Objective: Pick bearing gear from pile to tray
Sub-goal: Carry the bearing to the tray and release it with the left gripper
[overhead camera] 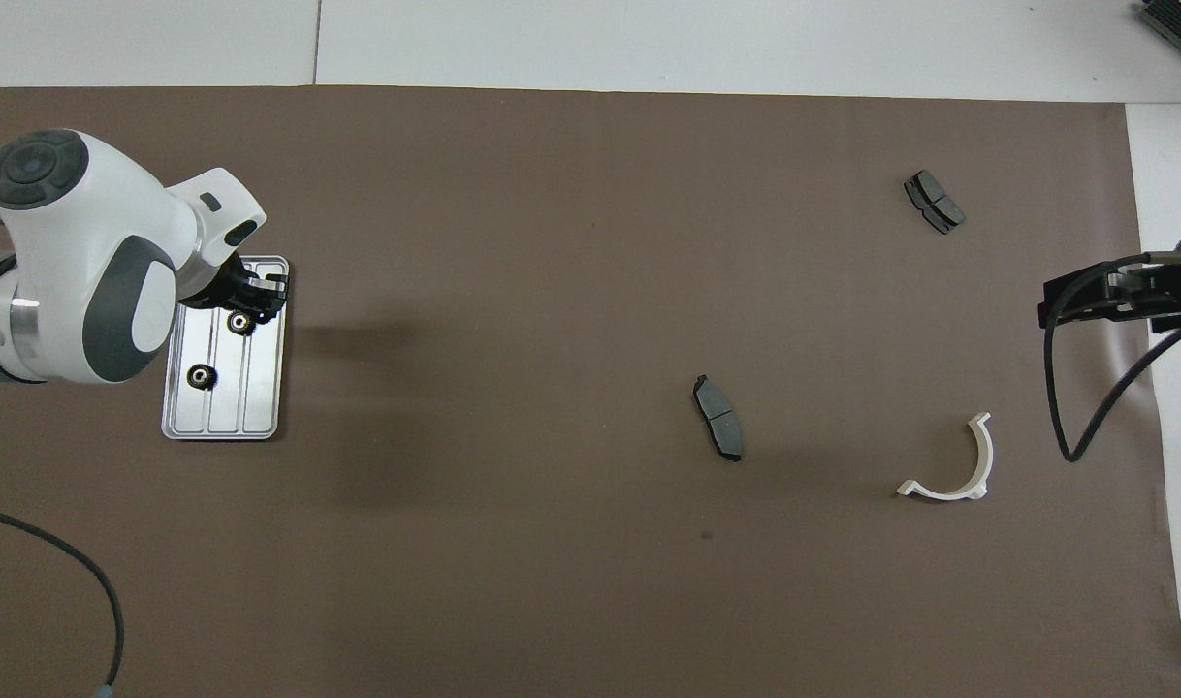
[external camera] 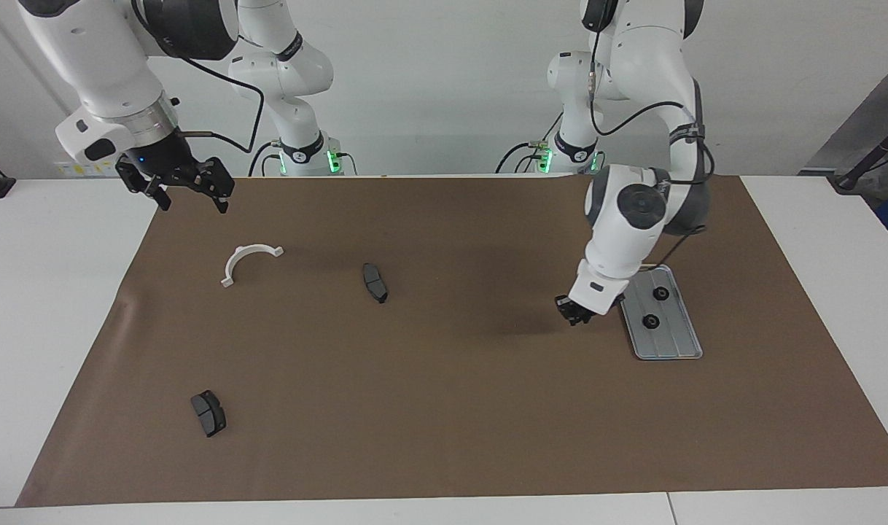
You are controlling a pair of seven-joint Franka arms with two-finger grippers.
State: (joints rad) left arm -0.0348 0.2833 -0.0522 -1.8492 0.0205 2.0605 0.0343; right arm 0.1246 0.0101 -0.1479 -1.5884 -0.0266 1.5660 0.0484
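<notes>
- Bearing gear: two small black rings (external camera: 661, 293) (external camera: 651, 321) lie in the tray (external camera: 679, 340), apart from each other, one toward the robots' end and one about midway along it. Both sit beside and below the left jaws. No other ring shows on the brown mat (external camera: 444, 408).
- Left gripper (external camera: 574, 313): raised, at the tray's edge toward the table's middle; from overhead it covers the tray's corner farther from the robots. Jaws partly closed, most likely on something, fingertips a little apart. Whether a ring is pinched between them cannot be told; nothing is seen protruding.
- Right gripper (external camera: 189, 193): waits over the mat's edge at the right arm's end, jaws spread wide, nothing between them.
- Remaining pile, well apart from the left jaws: white half-ring bracket (external camera: 248, 262), one dark grey pad (external camera: 375, 282) near mid-mat, a second pad (external camera: 208, 413) farther from the robots.
- Risk, judged: if a ring is carried, release this close to the rim could drop it on the mat, or let it roll along a groove.
- Risk, judged: a descent here could put the fingers on the rim and shift the tray, or nudge the ring lying just beside the jaws.
- Risk, judged: a tiny ring may cling to one finger on opening.
</notes>
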